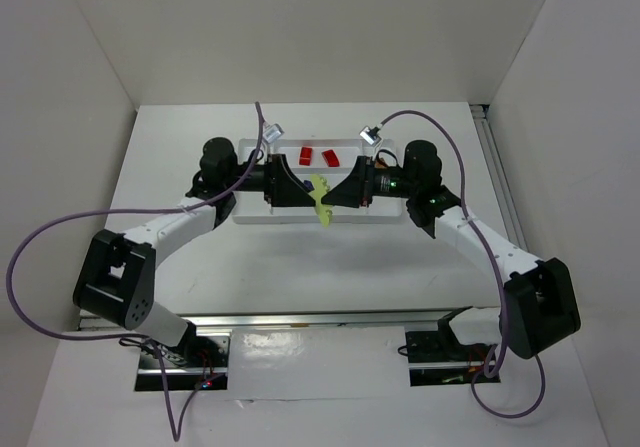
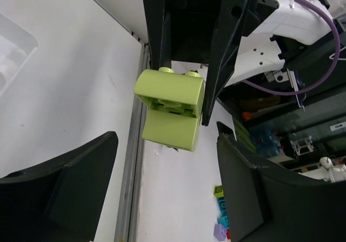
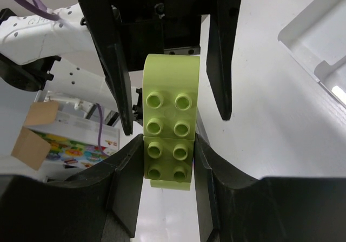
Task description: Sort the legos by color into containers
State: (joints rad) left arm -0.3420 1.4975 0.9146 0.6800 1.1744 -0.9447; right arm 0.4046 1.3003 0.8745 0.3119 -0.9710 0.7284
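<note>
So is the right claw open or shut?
Shut. On the right gripper, both fingers press against the yellow-green lego, with no gap showing.

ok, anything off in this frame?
Yes. The green lego is two bricks stuck together, hanging in the air above the tray. The right fingers clamp one brick; the left fingers sit open either side of the other. Nothing else stands out.
</note>
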